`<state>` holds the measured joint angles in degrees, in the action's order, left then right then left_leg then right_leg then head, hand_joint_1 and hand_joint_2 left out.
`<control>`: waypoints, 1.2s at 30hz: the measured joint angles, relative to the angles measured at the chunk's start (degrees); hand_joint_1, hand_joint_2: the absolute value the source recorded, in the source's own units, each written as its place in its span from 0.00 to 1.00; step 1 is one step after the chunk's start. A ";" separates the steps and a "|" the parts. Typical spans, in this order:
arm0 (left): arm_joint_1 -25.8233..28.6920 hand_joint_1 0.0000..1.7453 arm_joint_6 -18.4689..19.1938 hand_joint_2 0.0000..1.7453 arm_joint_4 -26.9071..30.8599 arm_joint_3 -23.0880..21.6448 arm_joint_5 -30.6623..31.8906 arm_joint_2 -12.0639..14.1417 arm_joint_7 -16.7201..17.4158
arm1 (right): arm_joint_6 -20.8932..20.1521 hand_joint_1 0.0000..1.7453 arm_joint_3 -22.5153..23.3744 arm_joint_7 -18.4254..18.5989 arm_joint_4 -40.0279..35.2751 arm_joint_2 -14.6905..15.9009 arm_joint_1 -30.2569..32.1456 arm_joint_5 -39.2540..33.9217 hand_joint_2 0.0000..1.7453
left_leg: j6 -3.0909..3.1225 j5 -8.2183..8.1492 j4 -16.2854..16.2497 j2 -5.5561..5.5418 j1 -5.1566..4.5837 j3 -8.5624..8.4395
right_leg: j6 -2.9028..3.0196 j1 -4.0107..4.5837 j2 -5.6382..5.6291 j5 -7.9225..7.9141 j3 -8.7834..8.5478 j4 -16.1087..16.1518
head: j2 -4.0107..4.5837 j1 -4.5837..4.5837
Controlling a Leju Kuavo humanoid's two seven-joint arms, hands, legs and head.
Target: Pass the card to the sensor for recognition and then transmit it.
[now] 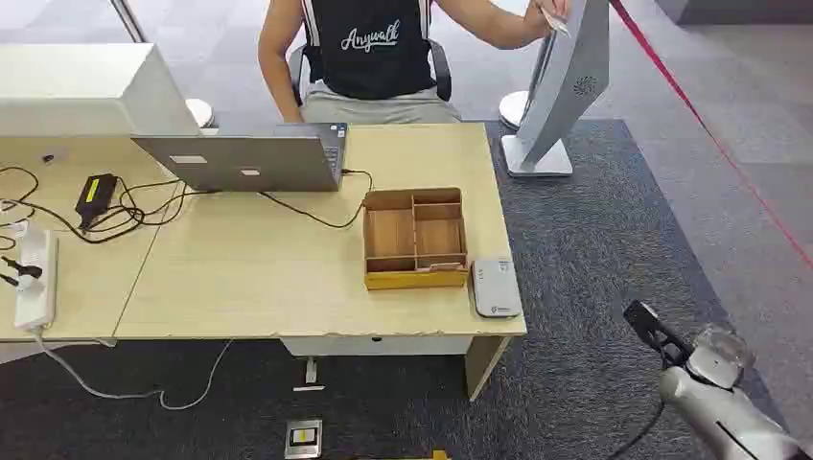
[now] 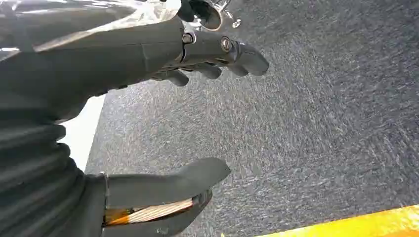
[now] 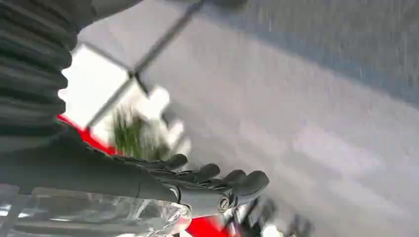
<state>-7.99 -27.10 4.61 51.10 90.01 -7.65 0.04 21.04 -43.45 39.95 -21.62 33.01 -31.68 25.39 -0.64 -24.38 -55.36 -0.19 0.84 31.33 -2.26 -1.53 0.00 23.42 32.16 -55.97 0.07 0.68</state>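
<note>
Head view: card (image 1: 555,23) in the person's hand (image 1: 554,10) by the kiosk (image 1: 571,81). Likely thin, stiff, slick; pinch a free edge. Left hand (image 2: 197,113) empty, fingers apart. Right hand (image 3: 197,185) empty, fingers extended. Reader (image 1: 495,287) on desk (image 1: 249,278).

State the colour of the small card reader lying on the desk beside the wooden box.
Pale grey card reader, clearest in the head view.

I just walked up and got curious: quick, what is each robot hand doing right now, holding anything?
Left robot hand: open, fingers apart above the carpet, holding nothing.
Right robot hand: open, fingers stretched out, nothing in it.
</note>
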 joint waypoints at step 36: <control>-0.19 0.00 0.72 1.00 0.02 -1.25 -0.07 -0.46 -1.07 | -35.71 0.00 28.04 -0.02 -55.36 -5.38 -6.39 40.40 1.00 | -0.11 0.32 0.04 -0.79 0.07 0.26 | 0.04 0.05 0.67 0.03 0.05 -0.11 | 0.02 -0.15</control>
<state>-8.18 -26.38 4.63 49.85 89.94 -8.11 -1.03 -14.66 -15.41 39.93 -76.98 27.63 -38.07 65.79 -0.75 -24.05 -55.32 -0.98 0.91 31.58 -2.21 -1.48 0.67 23.45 32.21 -56.08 0.09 0.52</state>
